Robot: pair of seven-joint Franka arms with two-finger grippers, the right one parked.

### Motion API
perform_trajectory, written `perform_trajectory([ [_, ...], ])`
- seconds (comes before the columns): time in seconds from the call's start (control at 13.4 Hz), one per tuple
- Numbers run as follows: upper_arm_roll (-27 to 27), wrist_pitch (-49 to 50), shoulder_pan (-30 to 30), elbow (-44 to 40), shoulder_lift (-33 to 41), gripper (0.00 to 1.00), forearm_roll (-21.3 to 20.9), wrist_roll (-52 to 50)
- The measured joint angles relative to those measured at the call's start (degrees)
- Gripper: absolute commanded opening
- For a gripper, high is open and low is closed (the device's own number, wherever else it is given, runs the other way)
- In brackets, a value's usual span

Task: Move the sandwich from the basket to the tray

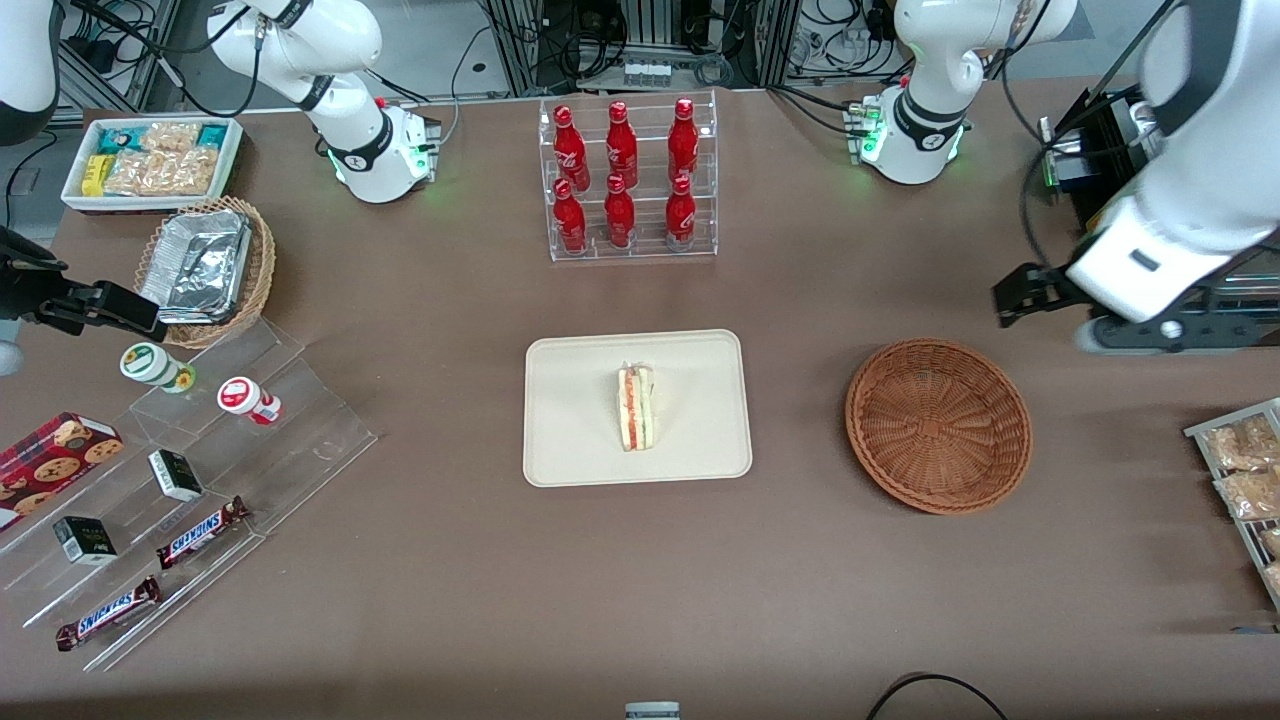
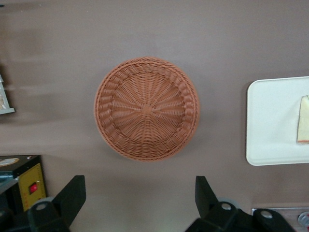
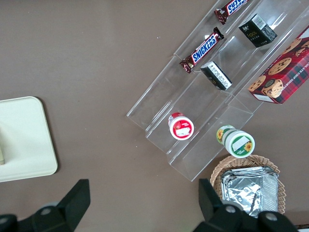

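Sandwich (image 1: 636, 407): small triangular wedge of pale white bread, red, pink and green filling showing along the cut edge. It lies on the flat cream-beige rectangular plastic tray (image 1: 570, 440), near the tray's middle, cut edge facing the parked arm's end of the table.

Round reddish-brown woven wicker basket (image 1: 938, 425): beside the tray, toward the working arm's end of the table, apart from the tray with bare brown table (image 1: 640, 590) between them. Nothing in the basket; the wrist view shows its woven floor (image 2: 145, 108) fully.

Left arm's black two-finger gripper (image 2: 140, 198): held above the table, over the ground just beside the basket's rim, farther from the front camera than the basket. In the front view it shows as a dark shape (image 1: 1025, 293) at the end of the white arm. Fingers (image 2: 72, 195) spread wide, nothing between them, touching nothing.

Also on the table: clear acrylic rack of six red bottles (image 1: 627, 180), farther from the front camera than the tray. Toward the parked arm's end: tan wicker basket holding silver foil trays (image 1: 205, 268), white bin of snack packets (image 1: 155, 160), clear stepped display with Snickers bars (image 1: 200, 530) and small jars.
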State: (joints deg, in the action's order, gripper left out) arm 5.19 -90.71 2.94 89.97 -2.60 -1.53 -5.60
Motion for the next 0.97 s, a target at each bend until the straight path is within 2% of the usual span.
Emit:
perform_trajectory([
  [0.22,-7.5,2.0,3.1,0.4,1.4,1.00,1.0,6.7],
  [0.37,-10.1,2.2,3.3,0.5,1.9,1.00,1.2,9.1],
  [0.97,-6.9,2.2,3.4,-1.6,2.0,1.00,1.2,6.9],
])
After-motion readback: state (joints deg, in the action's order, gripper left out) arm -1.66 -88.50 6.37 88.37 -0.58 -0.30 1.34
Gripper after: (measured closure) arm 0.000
